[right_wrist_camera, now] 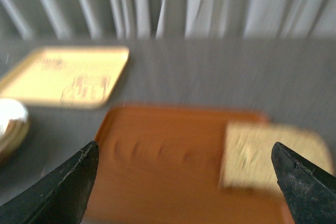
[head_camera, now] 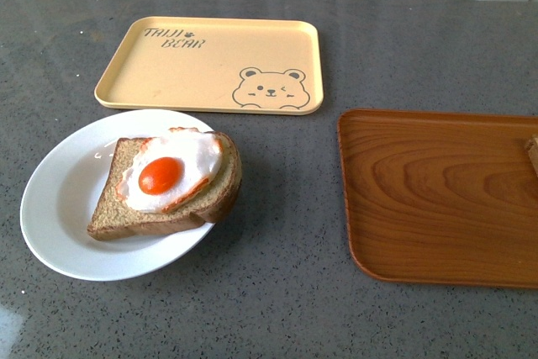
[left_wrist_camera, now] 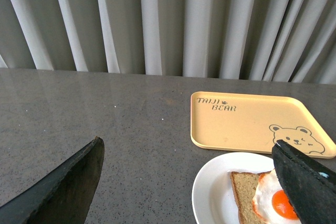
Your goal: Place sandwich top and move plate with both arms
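The white plate sits at the table's left and bears a bread slice with a fried egg. The plain sandwich top lies on the brown wooden tray; the right wrist view is blurred. In the front view only its corner shows at the right edge. My left gripper is open above the table beside the plate. My right gripper is open above the wooden tray, with the sandwich top near one finger. Neither arm shows in the front view.
A yellow bear-printed tray lies behind the plate, seen also in the left wrist view. The brown wooden tray fills the right side. Curtains hang behind the grey table.
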Motion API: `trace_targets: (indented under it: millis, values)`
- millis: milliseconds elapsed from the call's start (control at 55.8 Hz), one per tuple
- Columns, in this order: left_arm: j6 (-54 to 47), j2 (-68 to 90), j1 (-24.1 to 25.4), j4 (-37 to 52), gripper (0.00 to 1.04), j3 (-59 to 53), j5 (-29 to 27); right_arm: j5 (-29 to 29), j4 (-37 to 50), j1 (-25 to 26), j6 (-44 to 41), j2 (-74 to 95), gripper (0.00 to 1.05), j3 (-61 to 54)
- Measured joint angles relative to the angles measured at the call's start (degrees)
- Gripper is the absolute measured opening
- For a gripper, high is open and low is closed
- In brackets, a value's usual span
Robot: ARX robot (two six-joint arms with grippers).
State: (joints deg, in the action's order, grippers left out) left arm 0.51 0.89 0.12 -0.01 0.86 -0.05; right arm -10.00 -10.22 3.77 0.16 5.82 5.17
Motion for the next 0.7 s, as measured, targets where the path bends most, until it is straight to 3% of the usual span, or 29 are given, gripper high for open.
trace_targets:
  millis: [36,72,125,197,287,412,502,591,699]
  values:
    - [0.0,0.0,0.0,0.0,0.96,0.0,0.1,-8.2,-7.6,5.1,-0.5,8.3,0.96,4.2]
    - [0.0,0.0,0.0,0.0,0.96,0.0,0.1,-14.2,-9.3,10.5,-1.3,15.7,0.96,6.8]
    - [0.0,0.0,0.0,0.0,0.96,0.0,0.0,-21.6,-5.5,19.4,-3.0,25.8,0.96,10.2]
    - [0.0,0.0,0.0,0.0,0.96,0.0,0.0,-26.3,1.2,28.5,-5.9,36.6,0.96,13.9]
    - [0.0,0.0,0.0,0.0,0.96,0.0,0.0,-28.0,7.3,36.2,-9.0,49.2,0.96,17.7]
    - [0.0,0.0,0.0,0.0,0.96,0.0,0.0,-25.9,14.7,42.9,-11.9,65.0,0.96,21.9]
    - [0.0,0.0,0.0,0.0,0.96,0.0,0.1,-26.1,15.2,47.0,-13.9,75.6,0.96,25.8]
    - [0.0,0.0,0.0,0.0,0.96,0.0,0.1,-25.8,15.5,49.1,-15.5,85.3,0.96,29.1]
    - [0.0,0.0,0.0,0.0,0.96,0.0,0.1,-25.9,17.2,47.6,-15.9,91.5,0.96,31.0]
